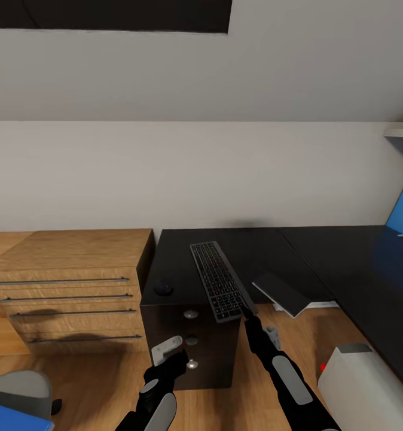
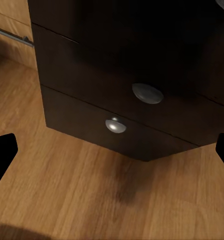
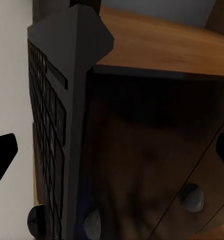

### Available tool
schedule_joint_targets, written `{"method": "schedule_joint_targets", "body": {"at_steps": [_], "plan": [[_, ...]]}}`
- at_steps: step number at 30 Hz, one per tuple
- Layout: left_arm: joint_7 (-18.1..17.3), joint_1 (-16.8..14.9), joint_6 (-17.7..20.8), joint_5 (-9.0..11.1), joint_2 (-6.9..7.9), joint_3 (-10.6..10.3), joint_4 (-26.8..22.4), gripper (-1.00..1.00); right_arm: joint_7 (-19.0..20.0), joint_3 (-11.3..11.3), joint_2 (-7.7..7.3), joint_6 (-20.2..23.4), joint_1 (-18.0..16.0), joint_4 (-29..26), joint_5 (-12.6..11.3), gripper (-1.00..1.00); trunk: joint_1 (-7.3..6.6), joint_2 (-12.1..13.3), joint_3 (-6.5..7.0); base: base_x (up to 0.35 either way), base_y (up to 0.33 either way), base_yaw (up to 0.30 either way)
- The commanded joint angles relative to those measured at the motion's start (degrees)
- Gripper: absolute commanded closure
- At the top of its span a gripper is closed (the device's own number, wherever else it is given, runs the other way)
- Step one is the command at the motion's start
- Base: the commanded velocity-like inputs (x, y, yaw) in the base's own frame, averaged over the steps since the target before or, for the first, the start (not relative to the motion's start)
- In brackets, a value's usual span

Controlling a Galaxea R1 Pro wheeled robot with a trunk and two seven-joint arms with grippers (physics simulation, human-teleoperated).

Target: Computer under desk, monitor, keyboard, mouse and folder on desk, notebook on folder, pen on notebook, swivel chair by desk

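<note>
While the keyboard (image 1: pixel 221 280) lies lengthwise on the black bench (image 1: pixel 255 251), its near end juts past the front edge above the drawers, and the right claw (image 1: pixel 247 311) sits at that overhanging near corner. In the right wrist view the keyboard (image 3: pixel 59 130) runs away from the camera and the two black fingertips (image 3: pixel 2 155) stand far apart at either side, so this claw is spread; whether it touches the keyboard I cannot tell. The mouse (image 1: pixel 164 288) rests on the bench near its left front corner, well apart from the keyboard. Round silver knobs (image 1: pixel 191 313) mark the dark drawer fronts below. The left claw (image 1: pixel 176 359) hangs low in front of those drawers, holding nothing, and in the left wrist view its fingertips (image 2: pixel 3 150) are spread wide over the wooden floor (image 2: pixel 92 195), facing two knobs (image 2: pixel 147 93).

Against the bench's left side stands a light wooden counter (image 1: pixel 76 281) with long bar handles. Beyond the bench's inner corner a flat dark panel (image 1: pixel 288 292) lies tilted over the floor. The computer (image 1: pixel 363 377) stands on the floor beside the bench's right wing. The swivel chair (image 1: pixel 19 389) stands away from the bench, with the blue folder (image 1: pixel 13 417) on its seat.
</note>
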Motion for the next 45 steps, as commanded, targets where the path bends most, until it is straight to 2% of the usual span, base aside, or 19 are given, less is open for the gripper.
{"method": "schedule_joint_targets", "body": {"at_steps": [1, 23, 42, 45], "plan": [[0.4, -0.1, 0.2, 0.2, 0.04, -0.1, -0.1, -1.0, 0.0, 0.0, 0.0, 0.1, 0.0, 0.0, -0.5, -1.0, 0.0, 0.0, -0.06, 0.0, 0.0, 0.0], [0.4, -0.1, 0.2, 0.2, 0.06, -0.1, -0.1, -1.0, -0.9, 0.0, 0.0, 0.1, 0.0, 0.0, -0.4, -1.0, 0.0, 0.0, -0.06, 0.049, 0.09, 0.0], [0.4, -0.1, 0.2, 0.3, -0.01, -0.1, -0.1, -1.0, -0.5, 0.0, -0.17, 0.2, 0.0, -0.2, 0.8, -1.0, 0.0, 0.0, -0.06, 0.006, 0.008, 0.0], [0.4, -0.1, 0.2, 0.2, -0.02, -0.1, -0.1, -1.0, -0.5, 0.0, -0.17, 0.2, 0.0, -0.3, 1.1, -1.0, -0.66, 1.2, 0.48, 0.0, 0.0, 0.0]]}}
